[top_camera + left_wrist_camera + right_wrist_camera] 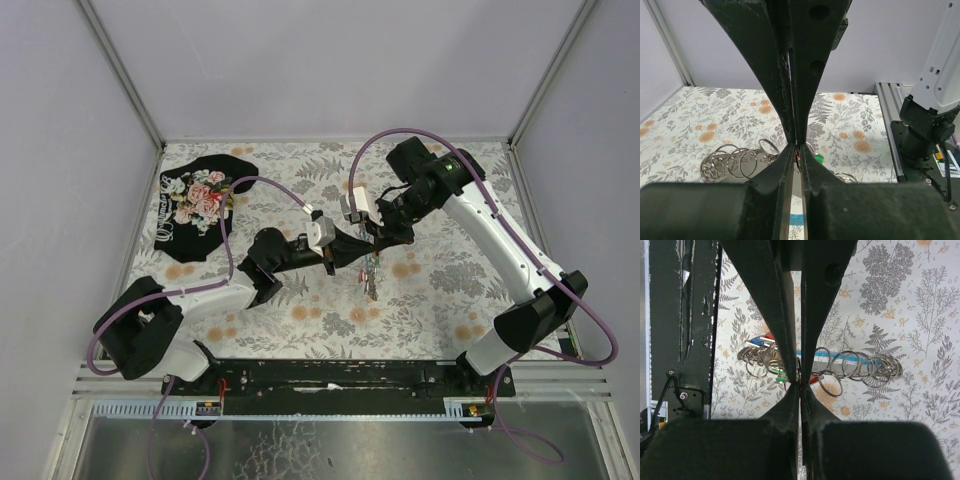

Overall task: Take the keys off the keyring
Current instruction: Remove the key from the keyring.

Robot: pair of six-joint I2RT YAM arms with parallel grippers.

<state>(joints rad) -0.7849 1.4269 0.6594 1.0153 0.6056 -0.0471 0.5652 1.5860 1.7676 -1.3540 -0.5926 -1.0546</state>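
Note:
Both grippers meet over the middle of the table. The keys [371, 278] dangle in a small bunch just below them. My left gripper [352, 250] comes in from the left. Its jaws [796, 150] are almost together on a thin red and dark piece, which looks like a red key. A green key head [816, 159] shows just right of the tips. My right gripper [378, 238] reaches in from the upper right, and its jaws [800, 382] are shut on the keyring's wire. Several silvery rings [860, 365] fan out over the grey and light-blue fob [837, 360]. A green key [782, 377] sits beside these fingertips.
A black floral cloth [195, 205] lies at the back left of the patterned table cover [450, 300]. The right arm's base [925, 135] stands at the right in the left wrist view. The table's dark front rail fills the left of the right wrist view.

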